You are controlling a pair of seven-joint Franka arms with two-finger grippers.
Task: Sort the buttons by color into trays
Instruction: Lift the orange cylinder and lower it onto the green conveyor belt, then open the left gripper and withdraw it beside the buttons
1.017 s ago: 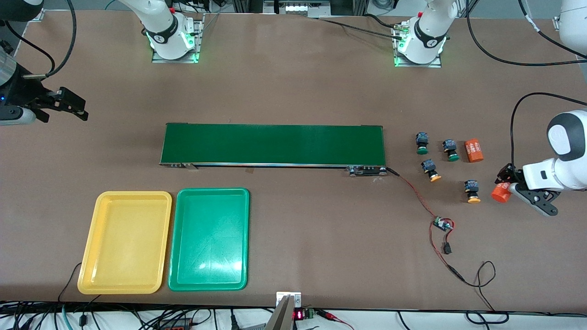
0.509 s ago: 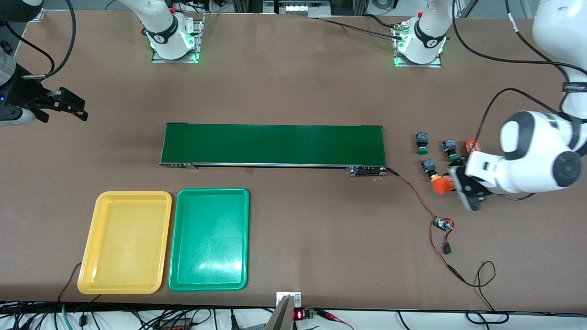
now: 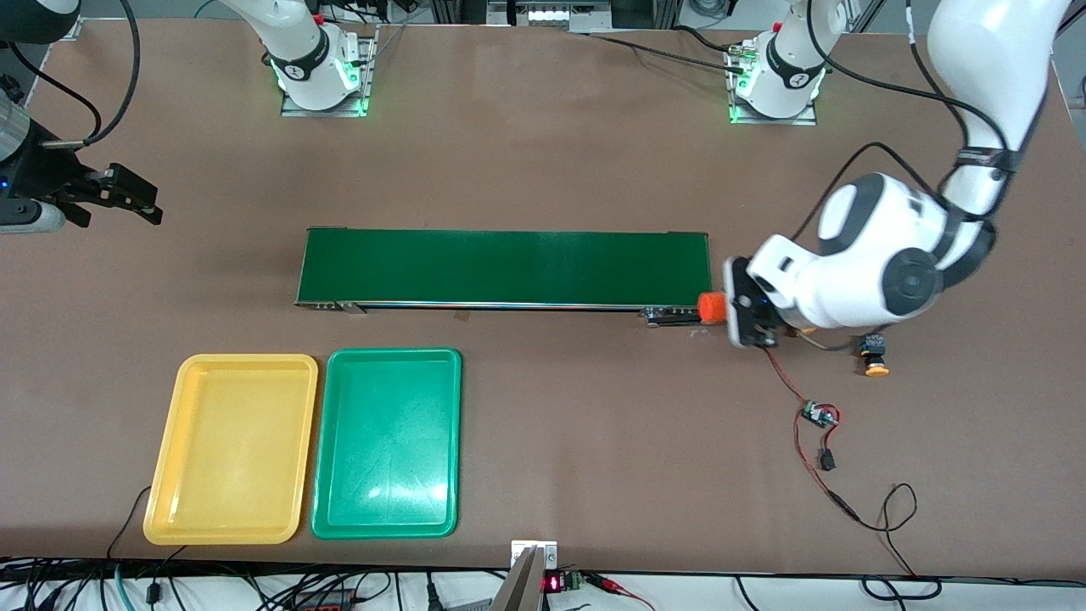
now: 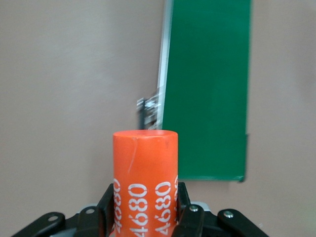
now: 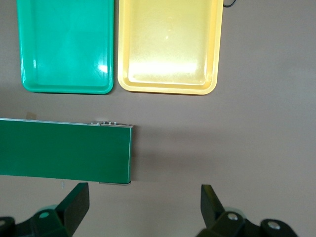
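While the left arm's white wrist covers most of the button cluster in the front view, only one yellow-capped button (image 3: 874, 355) stays plainly visible, on the surface just beside that arm's wrist toward the front camera; the other buttons are hidden under the arm. The left tool (image 3: 736, 311) pinches an orange cylinder (image 3: 711, 307) with white numerals (image 4: 146, 197), lying sideways in the front view, over the surface at the end of the dark-green conveyor belt (image 3: 505, 267) nearest the left arm. A second ago this tool held the cylinder out by the surface's edge, past the buttons; it has since swung across them to the belt's end. The right tool (image 3: 127, 197), its fingers (image 5: 74, 203) spread wide, has not moved and waits over the surface at the right arm's end, well apart from the yellow tray (image 3: 231, 448) and the green tray (image 3: 387, 443), which lie side by side.
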